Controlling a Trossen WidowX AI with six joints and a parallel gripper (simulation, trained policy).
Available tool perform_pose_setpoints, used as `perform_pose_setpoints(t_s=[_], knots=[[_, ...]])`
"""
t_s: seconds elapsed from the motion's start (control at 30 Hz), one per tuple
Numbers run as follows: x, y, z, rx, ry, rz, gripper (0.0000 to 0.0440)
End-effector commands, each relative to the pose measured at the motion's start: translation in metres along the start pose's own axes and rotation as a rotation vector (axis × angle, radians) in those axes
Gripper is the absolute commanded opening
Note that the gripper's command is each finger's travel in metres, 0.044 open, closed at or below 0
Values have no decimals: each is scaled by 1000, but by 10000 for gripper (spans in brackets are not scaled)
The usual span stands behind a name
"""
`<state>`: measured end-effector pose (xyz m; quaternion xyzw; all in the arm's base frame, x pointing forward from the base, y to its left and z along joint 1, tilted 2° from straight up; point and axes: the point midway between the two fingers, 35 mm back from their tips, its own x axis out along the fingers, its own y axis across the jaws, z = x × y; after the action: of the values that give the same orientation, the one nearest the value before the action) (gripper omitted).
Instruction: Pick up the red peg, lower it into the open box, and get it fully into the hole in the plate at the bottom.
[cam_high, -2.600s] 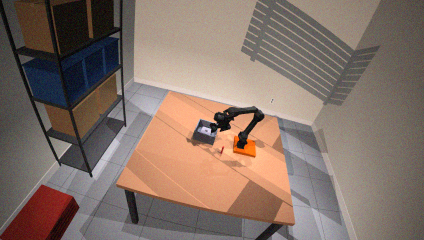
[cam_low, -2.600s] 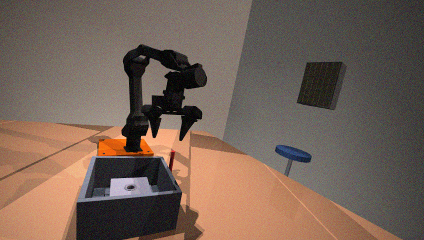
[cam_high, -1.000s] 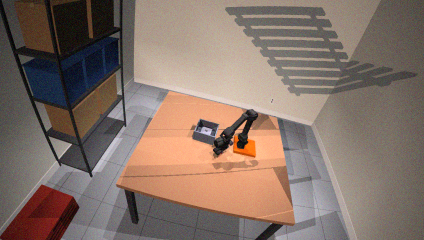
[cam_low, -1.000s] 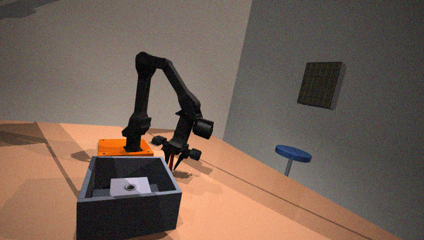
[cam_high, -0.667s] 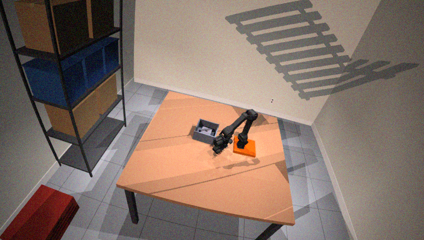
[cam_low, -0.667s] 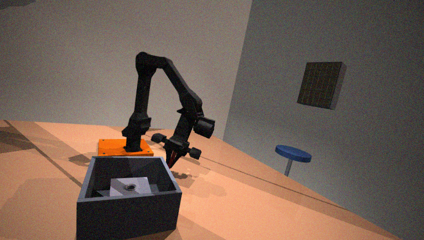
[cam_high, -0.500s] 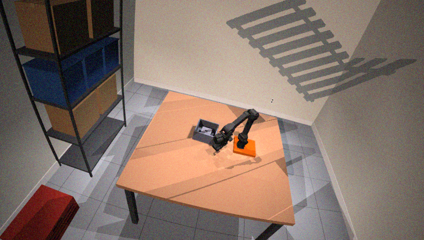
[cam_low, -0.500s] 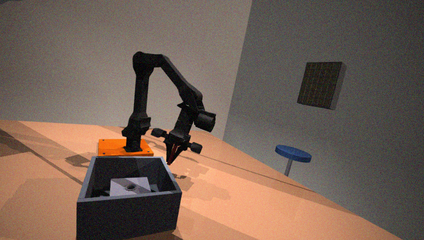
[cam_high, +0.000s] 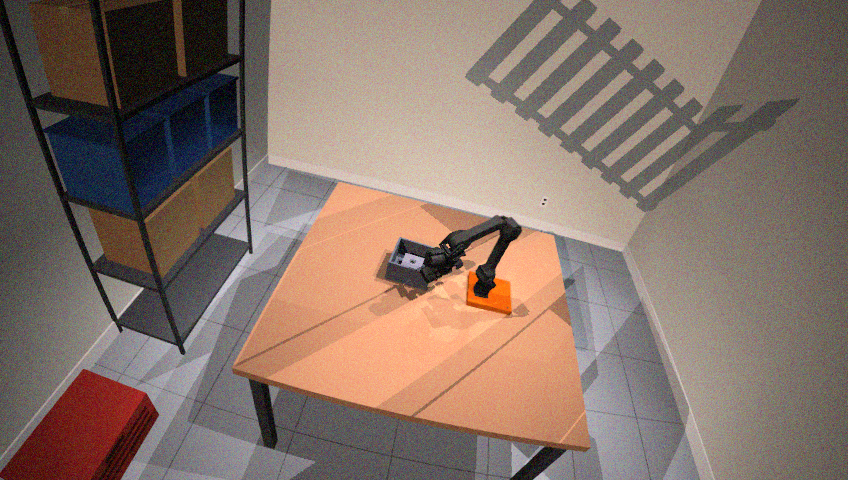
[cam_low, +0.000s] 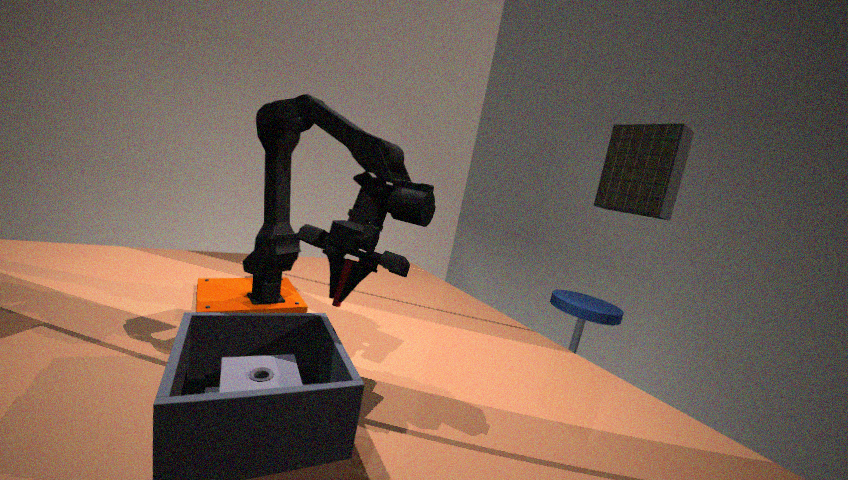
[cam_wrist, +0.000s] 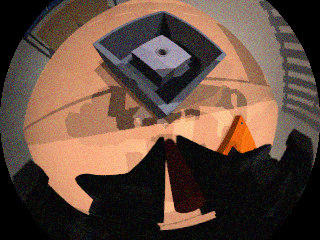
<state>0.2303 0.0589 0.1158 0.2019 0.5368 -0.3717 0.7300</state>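
Evidently my claw (cam_low: 342, 300) (cam_wrist: 169, 139) is clamped on the red peg (cam_low: 343, 282) (cam_wrist: 184, 180) — lower end jutting past the tips, likely for the plate hole (cam_low: 260, 374) (cam_wrist: 162, 52), twelve o'clock in the wrist view.

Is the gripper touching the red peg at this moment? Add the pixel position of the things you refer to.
Touching. The wrist view shows the red peg (cam_low: 343, 282) (cam_wrist: 183, 180) between the dark fingers of the gripper (cam_low: 340, 296) (cam_wrist: 169, 139), its side lying against the finger on the picture's right.
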Motion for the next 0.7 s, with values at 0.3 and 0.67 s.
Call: perform_pose_setpoints(t_s=[0.3, 0.67], knots=[[0, -5, 59, 137, -64, 1, 0], [23, -12, 107, 193, -87, -9, 0]])
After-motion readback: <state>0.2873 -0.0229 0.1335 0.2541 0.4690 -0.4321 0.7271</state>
